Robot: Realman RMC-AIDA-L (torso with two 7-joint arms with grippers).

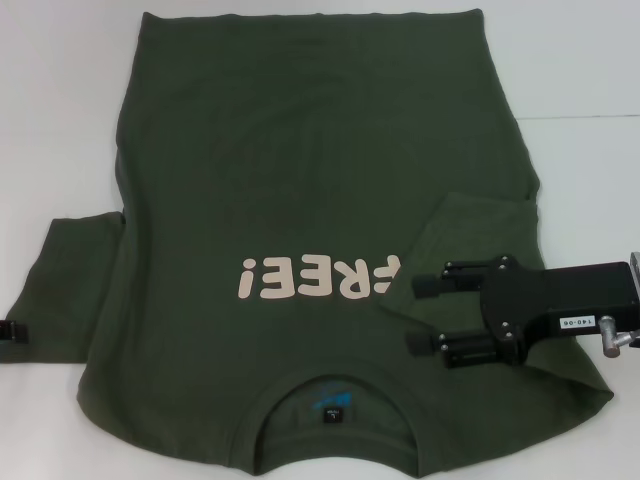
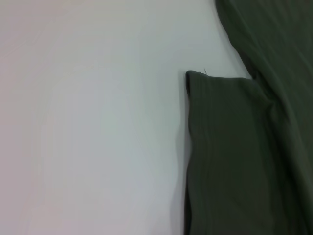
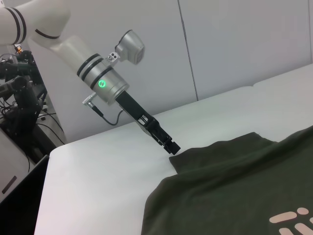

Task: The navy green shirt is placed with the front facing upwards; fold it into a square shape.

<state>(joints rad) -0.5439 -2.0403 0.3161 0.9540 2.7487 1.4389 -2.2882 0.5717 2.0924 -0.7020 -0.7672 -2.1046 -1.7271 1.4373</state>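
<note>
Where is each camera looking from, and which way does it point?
Head view: sits on the robot's head, looking down at the navy green shirt on the white table; the open right gripper shows over the folded-in sleeve.
Left wrist view: on the left arm, looking down at the shirt's flat sleeve; none of the robot shows.
Right wrist view: on the right arm, looking across the table at the left gripper at that sleeve's corner.
Shared: every view shows the shirt and table.
</note>
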